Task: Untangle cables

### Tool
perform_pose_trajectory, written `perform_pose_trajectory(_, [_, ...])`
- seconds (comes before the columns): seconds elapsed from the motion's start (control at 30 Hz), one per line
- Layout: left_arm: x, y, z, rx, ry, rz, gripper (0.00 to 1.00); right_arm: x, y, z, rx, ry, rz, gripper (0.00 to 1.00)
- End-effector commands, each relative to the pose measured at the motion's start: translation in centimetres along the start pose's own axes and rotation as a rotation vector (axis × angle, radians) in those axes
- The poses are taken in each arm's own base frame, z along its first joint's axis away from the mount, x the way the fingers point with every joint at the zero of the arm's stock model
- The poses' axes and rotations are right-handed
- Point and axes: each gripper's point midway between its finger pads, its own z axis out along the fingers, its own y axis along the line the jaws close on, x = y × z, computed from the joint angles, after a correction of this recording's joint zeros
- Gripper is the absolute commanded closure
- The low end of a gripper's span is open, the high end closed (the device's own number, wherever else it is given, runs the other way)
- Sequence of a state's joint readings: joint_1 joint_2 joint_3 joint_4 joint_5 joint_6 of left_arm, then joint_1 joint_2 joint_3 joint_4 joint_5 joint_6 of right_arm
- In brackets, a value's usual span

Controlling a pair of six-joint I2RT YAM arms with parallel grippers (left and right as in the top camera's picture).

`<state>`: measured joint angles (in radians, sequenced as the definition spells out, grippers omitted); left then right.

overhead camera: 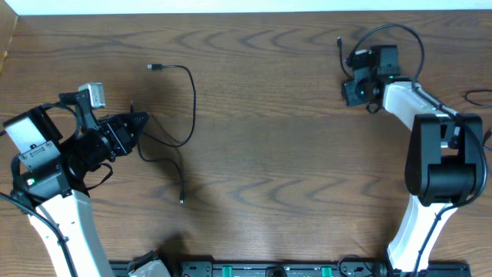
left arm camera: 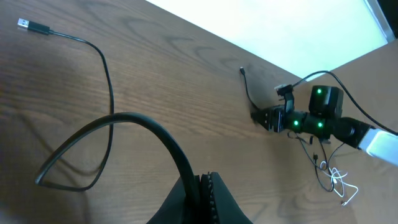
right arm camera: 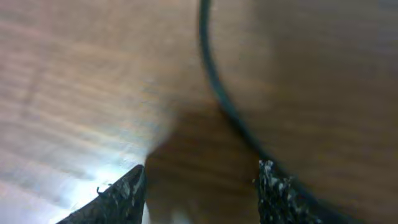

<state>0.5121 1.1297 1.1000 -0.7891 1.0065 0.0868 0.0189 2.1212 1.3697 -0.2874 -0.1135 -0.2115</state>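
You'll see the table point(overhead camera: 277, 115) in warm brown with dark, wavy wood grain, and the cables point(overhead camera: 190, 100) on it are thin and mostly black, one ending in a silvery plug point(overhead camera: 155, 68). The left gripper point(left arm camera: 202, 183) and right gripper point(right arm camera: 200, 186) are both black, the right one carrying small green lights point(left arm camera: 319, 93), while the left arm point(overhead camera: 69, 231) and right arm point(overhead camera: 407, 100) are white and black. Past the table's far edge you have a plain white strip point(overhead camera: 231, 6).
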Motion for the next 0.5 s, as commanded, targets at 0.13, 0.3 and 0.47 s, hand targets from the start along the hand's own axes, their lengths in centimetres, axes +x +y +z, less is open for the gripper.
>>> perform_pose_trajectory(0.13, [0.0, -0.1, 0.0, -0.004, 0.003, 0.018, 0.93, -5.6, -1.0, -0.7, 0.021, -0.116, 0.002, 0.38])
perform_pose_trajectory(0.3, [0.1, -0.1, 0.0, -0.005, 0.003, 0.018, 0.93, -10.7, -0.2, -3.0, -0.043, -0.239, -0.002, 0.23])
perform_pose_trajectory(0.47, [0.1, -0.1, 0.0, -0.005, 0.003, 0.018, 0.93, -12.6, -0.7, -4.0, -0.029, -0.292, -0.006, 0.23])
